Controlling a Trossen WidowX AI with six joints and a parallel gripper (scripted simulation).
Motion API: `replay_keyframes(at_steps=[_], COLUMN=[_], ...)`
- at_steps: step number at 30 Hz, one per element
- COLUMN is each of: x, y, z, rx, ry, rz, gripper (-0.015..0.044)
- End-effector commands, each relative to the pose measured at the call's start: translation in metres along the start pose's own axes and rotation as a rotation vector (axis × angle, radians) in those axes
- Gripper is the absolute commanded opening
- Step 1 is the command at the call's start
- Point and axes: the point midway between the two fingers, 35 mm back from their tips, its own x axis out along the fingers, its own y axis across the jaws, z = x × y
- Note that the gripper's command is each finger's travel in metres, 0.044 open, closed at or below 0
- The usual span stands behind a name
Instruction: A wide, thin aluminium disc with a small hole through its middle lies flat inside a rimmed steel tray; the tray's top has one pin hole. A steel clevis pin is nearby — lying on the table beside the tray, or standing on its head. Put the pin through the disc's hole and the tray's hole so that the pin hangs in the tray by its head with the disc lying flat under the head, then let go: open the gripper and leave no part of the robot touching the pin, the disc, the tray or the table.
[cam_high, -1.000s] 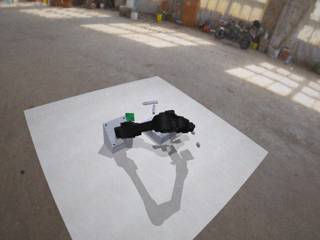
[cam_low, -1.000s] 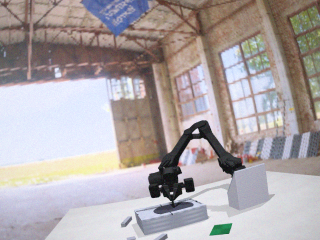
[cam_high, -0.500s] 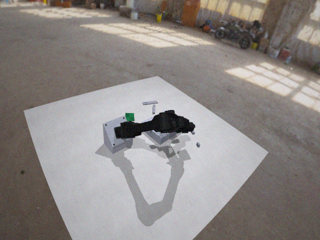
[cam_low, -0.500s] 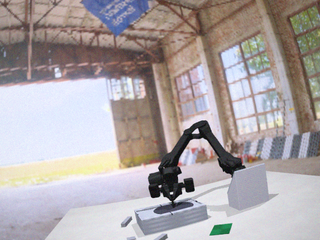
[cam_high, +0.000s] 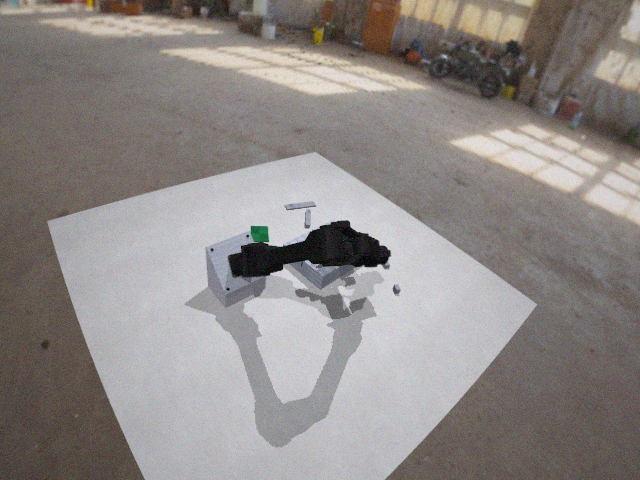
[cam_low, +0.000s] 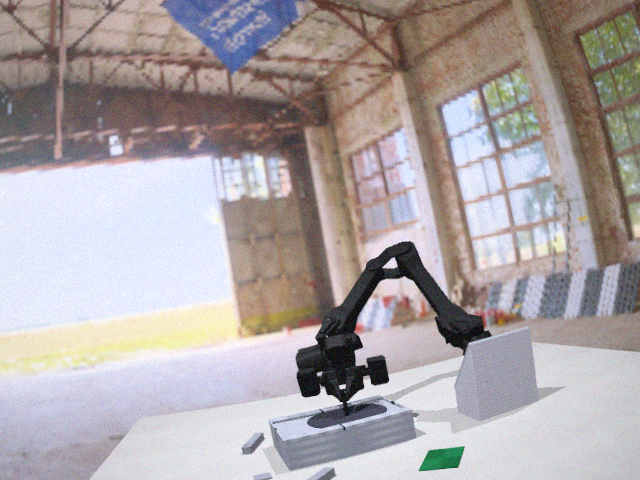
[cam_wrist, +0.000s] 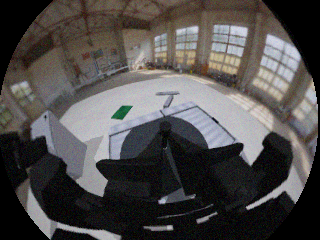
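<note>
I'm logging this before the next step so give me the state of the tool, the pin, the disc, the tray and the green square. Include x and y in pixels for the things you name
tool (cam_low: 345, 400) (cam_wrist: 164, 132): closed on the pin, above the disc
pin (cam_low: 346, 409) (cam_wrist: 165, 127): held, roughly upright; how deep it sits can't be seen
disc (cam_low: 372, 411) (cam_wrist: 137, 140): lying flat in the tray
tray (cam_high: 321, 283) (cam_low: 343, 445) (cam_wrist: 220, 131): upright on the table
green square (cam_high: 259, 233) (cam_low: 442, 458) (cam_wrist: 122, 112): flat on the table
</note>
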Motion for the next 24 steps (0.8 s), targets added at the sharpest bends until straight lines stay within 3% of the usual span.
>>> replay_keyframes(at_steps=[1,24], x=[0.0001,0.0003], y=[-0.0008,0.0006], z=[-0.0003,0.0006], rx=[0.001,-0.022], ry=[0.011,0.035], rz=[-0.002,-0.012], gripper=[0.0,0.0])
